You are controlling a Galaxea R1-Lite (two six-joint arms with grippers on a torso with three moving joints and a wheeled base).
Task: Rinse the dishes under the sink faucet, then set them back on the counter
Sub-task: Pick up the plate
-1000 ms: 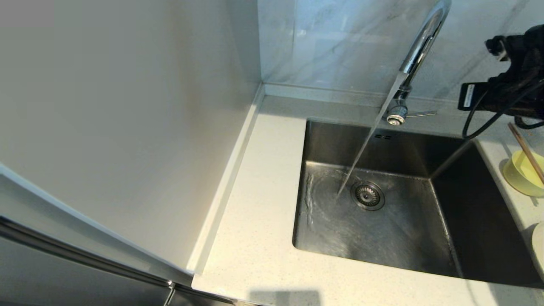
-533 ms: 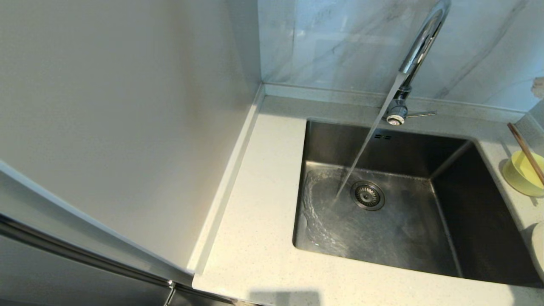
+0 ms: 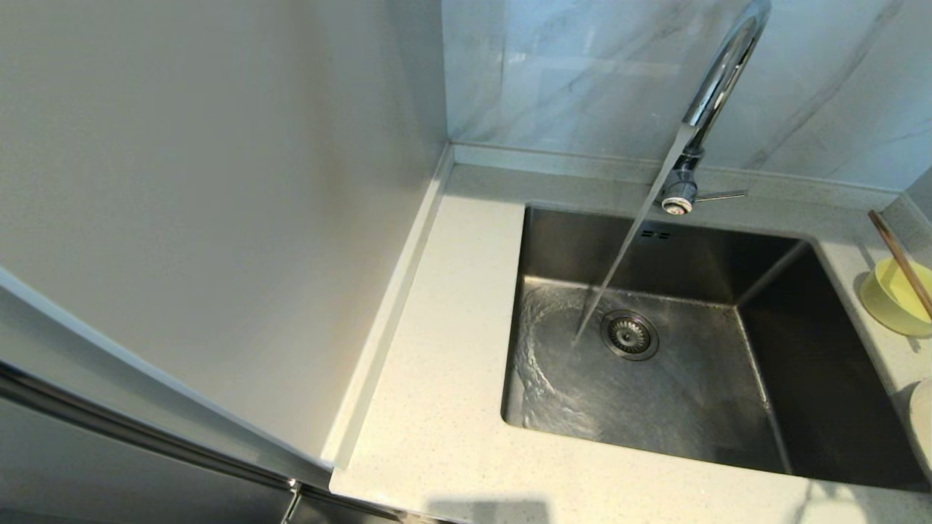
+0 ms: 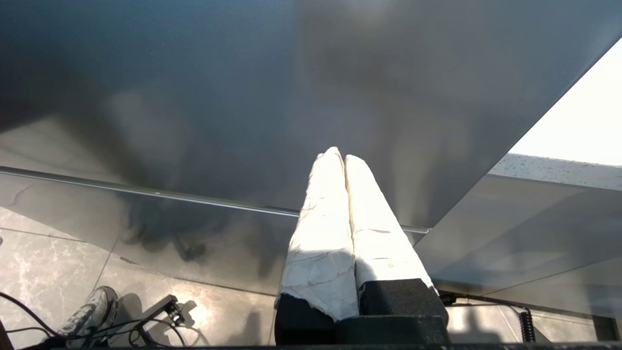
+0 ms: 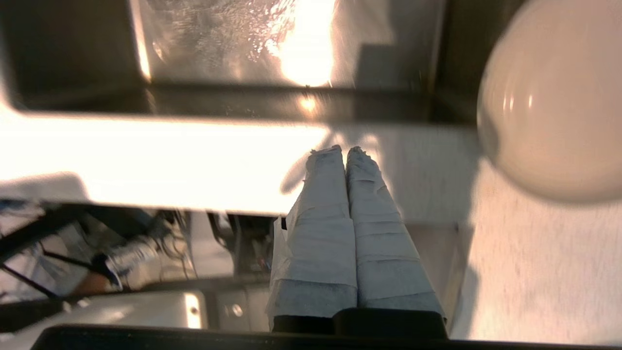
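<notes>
Water runs from the faucet (image 3: 717,80) into the sink (image 3: 655,393), landing just at nine o'clock of the drain (image 3: 630,335). None of the dishes is wet yet, I judge: all sit on the table (image 3: 444,407) at three o'clock of the sink. The bowl (image 3: 894,298) stands between two and three o'clock, the chopsticks (image 3: 899,258) resting across its rim, and the plate (image 3: 923,426) lies toward four o'clock, cut by the frame edge.

My right claw (image 5: 346,151) is pressed closed on nothing, over the table's front strip, with the plate (image 5: 554,102) near it between two and three o'clock in that view. My left claw (image 4: 338,154) is also closed and empty, parked low before a dark cabinet front.

The plate looks glazed, stiff, breakable and fairly heavy; I'd take it by the rim, since lying flat it offers little else. Wet, it will turn slippery. The bowl is light, so I'd pinch its wall. The chopsticks are thin and would roll; I'd grip them mid-length, together.
</notes>
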